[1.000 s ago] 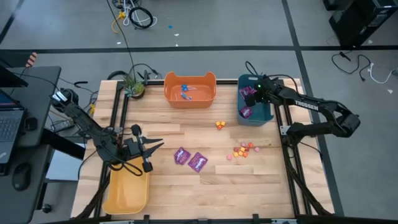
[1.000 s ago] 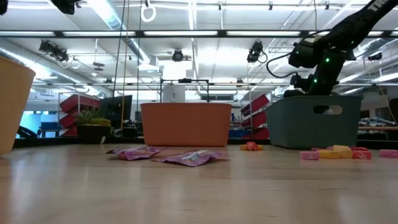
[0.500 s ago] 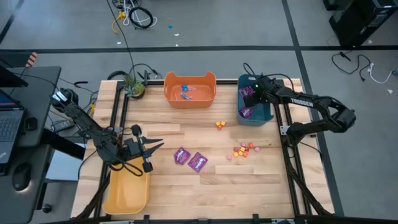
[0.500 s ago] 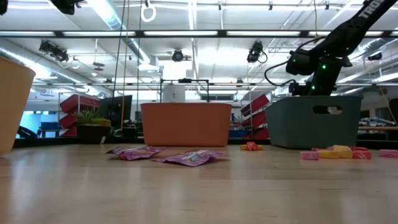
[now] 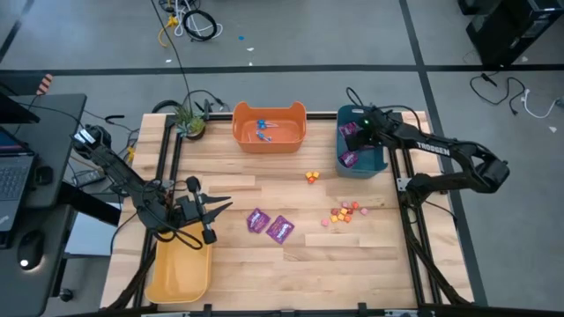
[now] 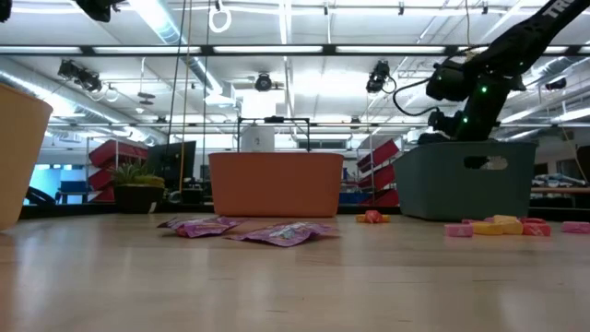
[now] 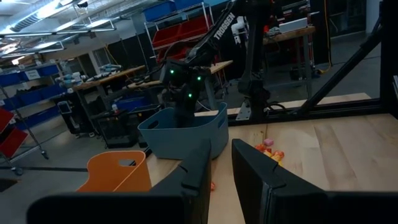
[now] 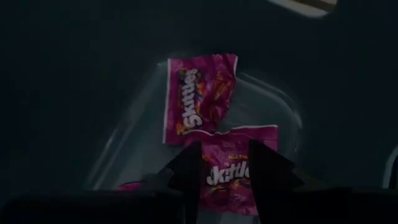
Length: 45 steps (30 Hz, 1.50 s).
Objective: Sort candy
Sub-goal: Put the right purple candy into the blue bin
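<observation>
My right gripper (image 5: 354, 134) hangs open over the far end of the teal bin (image 5: 381, 160), pointing down into it. In the right wrist view two purple packets lie on the bin's floor. One (image 8: 199, 99) lies farther off, the other (image 8: 235, 169) shows between and below the fingertips. Two more purple packets (image 5: 269, 224) lie flat mid-table. Small orange, red and pink pieces (image 5: 344, 213) are scattered to their right. Blue lollipops (image 5: 264, 130) rest in the orange bin (image 5: 269, 141). My left gripper (image 5: 225, 210) hovers level near the yellow bin (image 5: 181, 269), its fingers a little apart with nothing between them. My right gripper stands with its fingers (image 8: 189, 171) on either side of the nearer purple packet's upper edge (image 8: 227, 140). I cannot tell whether they touch it. The packet lies flat in the teal bin.
A small potted plant (image 5: 188, 121) stands at the far left corner. A few more small pieces (image 5: 312, 177) lie between the orange and teal bins. Bare wood stretches along the table's near edge (image 5: 300, 273).
My right gripper has dipped a little toward the teal bin and come back up over the same spot. The candy on the table has stayed where it was.
</observation>
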Tool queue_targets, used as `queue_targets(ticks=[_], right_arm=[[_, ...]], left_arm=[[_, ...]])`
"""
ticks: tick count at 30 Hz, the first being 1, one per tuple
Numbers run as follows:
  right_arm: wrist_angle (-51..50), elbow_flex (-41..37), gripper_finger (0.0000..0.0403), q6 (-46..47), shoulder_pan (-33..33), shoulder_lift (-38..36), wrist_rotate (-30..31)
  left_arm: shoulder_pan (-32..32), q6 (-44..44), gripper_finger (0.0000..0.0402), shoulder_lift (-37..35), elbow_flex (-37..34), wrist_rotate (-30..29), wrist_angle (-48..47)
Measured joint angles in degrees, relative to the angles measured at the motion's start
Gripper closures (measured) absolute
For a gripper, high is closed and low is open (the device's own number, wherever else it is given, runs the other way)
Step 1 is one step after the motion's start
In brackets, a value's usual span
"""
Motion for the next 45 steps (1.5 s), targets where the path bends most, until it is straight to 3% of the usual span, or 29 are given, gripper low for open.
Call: queue_targets(ticks=[13, 23, 32, 45], right_arm=[[-0.3, 0.0, 0.0289, 0.0, 6.8, -13.8, -2.4], [8.4, 0.0, 0.0289, -1.8, 18.4, -22.0, -7.9], [28.5, 0.0, 0.0289, -9.8, 32.2, -21.2, -20.6], [39.1, 0.0, 0.0289, -16.7, 44.6, -14.3, -19.4]], left_arm=[[0.0, 0.0, 0.0335, 0.0, 0.0, 0.0, 0.0], [0.0, -0.1, 0.0335, 0.0, 0.0, 0.0, 0.0], [0.0, -0.2, 0.0335, 0.0, 0.0, 0.0, 0.0], [0.0, -0.2, 0.0335, 0.0, 0.0, 0.0, 0.0]])
